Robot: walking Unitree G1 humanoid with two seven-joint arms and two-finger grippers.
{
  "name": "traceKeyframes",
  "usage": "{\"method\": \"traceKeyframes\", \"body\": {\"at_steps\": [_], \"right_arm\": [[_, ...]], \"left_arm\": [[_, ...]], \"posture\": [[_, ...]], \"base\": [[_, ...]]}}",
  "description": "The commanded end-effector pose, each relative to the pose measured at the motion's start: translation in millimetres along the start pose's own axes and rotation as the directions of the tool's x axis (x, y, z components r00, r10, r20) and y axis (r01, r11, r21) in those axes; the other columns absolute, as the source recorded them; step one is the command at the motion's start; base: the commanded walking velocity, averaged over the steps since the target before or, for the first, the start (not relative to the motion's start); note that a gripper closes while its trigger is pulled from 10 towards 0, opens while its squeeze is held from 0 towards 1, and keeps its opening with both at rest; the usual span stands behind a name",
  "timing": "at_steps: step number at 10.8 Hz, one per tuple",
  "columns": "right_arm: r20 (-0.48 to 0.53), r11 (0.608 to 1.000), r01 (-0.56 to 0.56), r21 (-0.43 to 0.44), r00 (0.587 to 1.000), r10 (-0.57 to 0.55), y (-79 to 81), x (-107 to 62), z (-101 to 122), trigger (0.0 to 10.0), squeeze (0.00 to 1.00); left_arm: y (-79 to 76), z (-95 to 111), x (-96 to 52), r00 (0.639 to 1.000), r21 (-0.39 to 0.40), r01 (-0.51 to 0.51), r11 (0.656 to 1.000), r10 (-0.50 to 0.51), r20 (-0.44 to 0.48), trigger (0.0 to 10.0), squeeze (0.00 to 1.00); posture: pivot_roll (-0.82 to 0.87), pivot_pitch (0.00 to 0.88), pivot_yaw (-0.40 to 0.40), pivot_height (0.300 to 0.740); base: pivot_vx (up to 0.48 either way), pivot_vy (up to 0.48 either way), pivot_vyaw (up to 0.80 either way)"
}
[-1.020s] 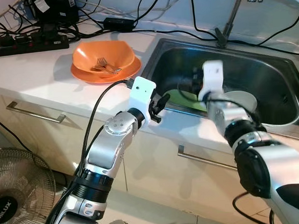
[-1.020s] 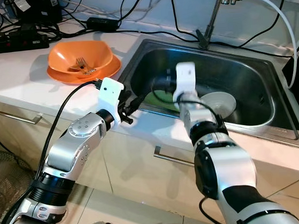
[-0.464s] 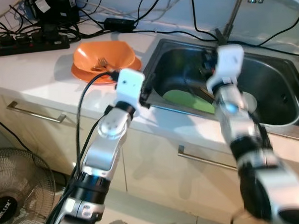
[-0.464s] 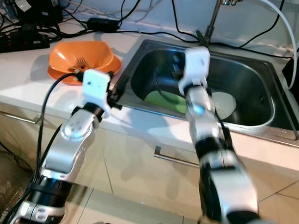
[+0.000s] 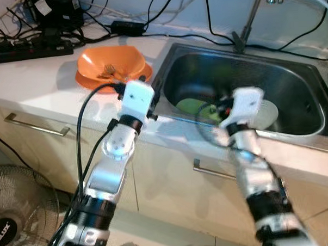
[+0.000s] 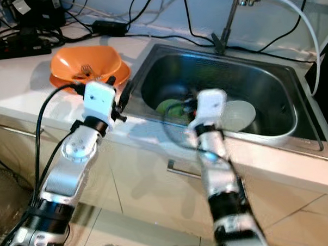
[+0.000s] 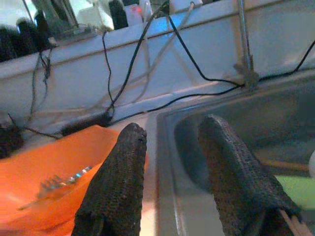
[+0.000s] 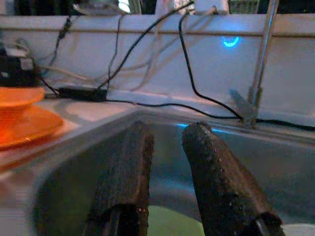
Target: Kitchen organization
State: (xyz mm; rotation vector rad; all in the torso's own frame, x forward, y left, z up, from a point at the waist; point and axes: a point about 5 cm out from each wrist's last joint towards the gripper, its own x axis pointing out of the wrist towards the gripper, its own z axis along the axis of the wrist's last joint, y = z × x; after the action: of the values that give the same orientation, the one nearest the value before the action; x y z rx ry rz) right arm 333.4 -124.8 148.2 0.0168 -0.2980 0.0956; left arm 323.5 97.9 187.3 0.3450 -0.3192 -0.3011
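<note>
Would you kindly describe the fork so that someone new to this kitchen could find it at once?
Start at the steel sink set into the white counter and look to its left side, where an orange bowl sits on an orange plate. The fork lies inside that bowl, one of two silvery metal pieces against the orange.

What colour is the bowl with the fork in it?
Orange; the bowl shows best in the left eye view.
</note>
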Motion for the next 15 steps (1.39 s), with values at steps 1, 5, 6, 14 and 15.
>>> {"method": "traceKeyframes", "body": {"at_steps": [1,5,6,14,15], "right_arm": [[0.019,1.0,0.009,0.007,1.0,-0.009,-1.7,1.5,7,10.0,0.0],[-0.015,0.999,0.022,0.024,1.0,-0.021,1.4,-1.6,6,10.0,0.0],[-0.027,0.999,0.026,0.032,0.999,-0.025,1.6,-1.2,5,10.0,0.0],[-0.047,0.999,0.031,0.038,0.998,-0.03,2.6,0.8,5,10.0,0.0],[-0.05,0.999,0.032,0.038,0.998,-0.03,2.7,0.7,5,10.0,0.0]], "left_arm": [[1.9,11,0.4,0.998,0.101,-0.022,0.995,0.016,0.064,10.0,0.0],[30.4,6,-20.3,0.995,0.382,-0.094,0.92,0.093,0.02,10.0,0.0],[35.5,4,-23.2,0.995,0.404,-0.089,0.91,0.097,0.0,10.0,0.0],[52.9,-16,-4.1,0.98,0.486,-0.065,0.871,0.149,-0.135,10.0,0.0],[53.0,-19,-2.2,0.977,0.486,-0.065,0.872,0.155,-0.148,10.0,0.0]], "posture": [[0.06,0.017,-0.048,0.74],[0.07,0.038,-0.05,0.74],[0.08,0.042,-0.054,0.74],[0.07,0.042,-0.055,0.74],[0.07,0.042,-0.055,0.74]], "base": [[0.0,0.0,0.0],[0.0,0.0,0.0],[0.0,0.0,0.0],[0.0,0.0,0.0],[0.0,0.0,0.0]]}}
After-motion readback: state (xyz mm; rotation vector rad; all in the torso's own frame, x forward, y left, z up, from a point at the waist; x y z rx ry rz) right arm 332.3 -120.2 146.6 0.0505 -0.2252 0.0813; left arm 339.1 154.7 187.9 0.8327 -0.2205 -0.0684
